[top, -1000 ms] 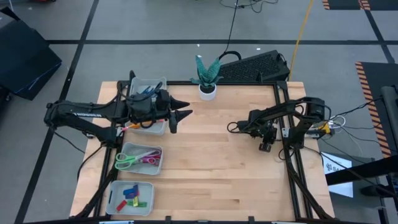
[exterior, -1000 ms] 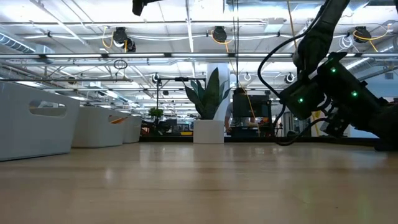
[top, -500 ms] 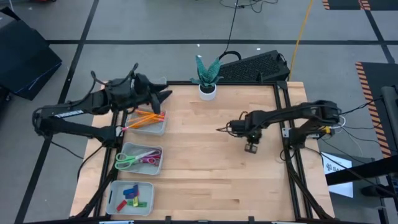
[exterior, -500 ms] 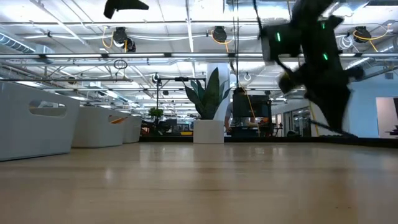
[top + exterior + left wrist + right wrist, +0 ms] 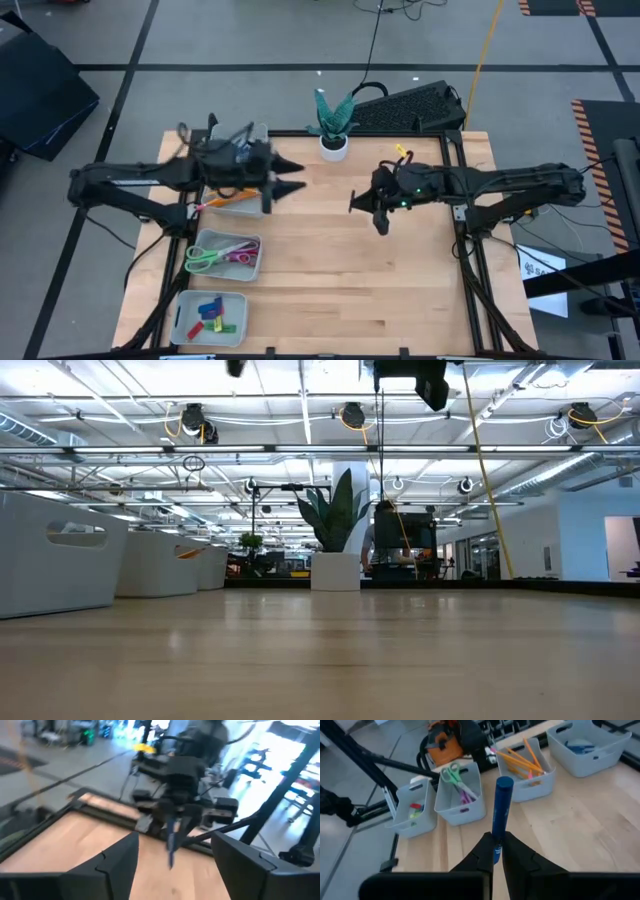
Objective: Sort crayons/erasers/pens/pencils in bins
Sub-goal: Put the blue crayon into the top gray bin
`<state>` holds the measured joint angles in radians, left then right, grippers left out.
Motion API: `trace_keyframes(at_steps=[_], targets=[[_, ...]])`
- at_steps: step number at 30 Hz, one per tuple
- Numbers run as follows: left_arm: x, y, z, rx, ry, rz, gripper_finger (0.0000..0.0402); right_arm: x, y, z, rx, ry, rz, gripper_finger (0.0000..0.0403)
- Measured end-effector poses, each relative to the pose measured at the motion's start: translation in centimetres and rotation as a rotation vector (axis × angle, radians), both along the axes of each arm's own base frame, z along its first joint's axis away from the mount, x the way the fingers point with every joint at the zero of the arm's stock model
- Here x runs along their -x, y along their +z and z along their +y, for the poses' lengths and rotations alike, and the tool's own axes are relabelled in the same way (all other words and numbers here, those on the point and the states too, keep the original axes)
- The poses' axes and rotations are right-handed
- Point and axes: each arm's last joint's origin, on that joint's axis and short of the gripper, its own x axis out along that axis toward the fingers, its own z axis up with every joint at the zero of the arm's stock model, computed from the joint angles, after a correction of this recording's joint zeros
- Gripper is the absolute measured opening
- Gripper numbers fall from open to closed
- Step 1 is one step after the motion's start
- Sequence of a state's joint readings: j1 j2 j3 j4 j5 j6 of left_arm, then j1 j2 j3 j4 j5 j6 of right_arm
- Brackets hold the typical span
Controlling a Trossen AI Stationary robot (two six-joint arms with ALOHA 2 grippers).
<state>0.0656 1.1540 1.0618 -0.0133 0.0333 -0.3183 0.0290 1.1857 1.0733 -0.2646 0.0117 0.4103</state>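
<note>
two dark, cable-draped jointed arms

high view looks straight down on the desk [image 5: 340, 270]; low view skims it; both show the plant pot [image 5: 333, 146].

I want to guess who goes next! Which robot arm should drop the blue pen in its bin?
The left arm. The right gripper is already shut on the blue pen, held above the table. The left gripper is open and empty, near the bin of pencils, so it would first need the pen handed over.
</note>
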Motion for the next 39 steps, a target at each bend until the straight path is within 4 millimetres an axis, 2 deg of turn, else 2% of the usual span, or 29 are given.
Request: trace_keyframes(at_steps=[4, 8, 14, 18, 22, 25, 28, 29, 34, 39], targets=[[-3.7, -1.3, -1.2, -0.041, -0.041, -0.090, 0.0231, -0.7, -0.1, 0.3, 0.010, 0.002, -0.027, 0.0015], [-7.1, -3.7, -1.6, -0.004, -0.055, -0.128, 0.0213, -1.4, -0.6, 0.4, 0.011, 0.015, -0.028, 0.0015], [-9.4, -6.5, -1.5, 0.065, -0.048, -0.066, 0.0194, -1.5, -0.7, 0.5, -0.003, 0.029, -0.028, 0.0019], [-10.0, -7.5, -1.7, 0.082, -0.051, -0.038, 0.0183, -1.6, -0.5, 0.6, 0.002, 0.035, -0.050, 0.0020], [-10.1, -7.4, -1.7, 0.106, -0.051, -0.056, 0.0160, -1.6, -0.4, 0.6, 0.009, 0.039, -0.055, 0.0021], [-10.1, -7.3, -1.6, 0.107, -0.049, -0.065, 0.0113, -1.6, -0.4, 0.6, 0.019, 0.043, -0.060, 0.0021], [-10.1, -7.1, -1.6, 0.101, -0.058, -0.085, 0.0038, -1.6, -0.3, 0.6, 0.020, 0.043, -0.065, 0.0022], [-10.1, -7.1, -1.6, 0.099, -0.059, -0.086, 0.0024, -1.6, -0.3, 0.6, 0.018, 0.045, -0.066, 0.0022], [-10.1, -7.3, -1.5, 0.113, -0.063, -0.063, 0.0025, -1.7, -0.4, 0.6, 0.020, 0.050, -0.065, 0.0046], [-8.7, -5.8, -1.1, 0.081, -0.058, -0.052, 0.0024, -1.7, -0.3, 0.7, -0.001, 0.062, -0.070, 0.0118]])
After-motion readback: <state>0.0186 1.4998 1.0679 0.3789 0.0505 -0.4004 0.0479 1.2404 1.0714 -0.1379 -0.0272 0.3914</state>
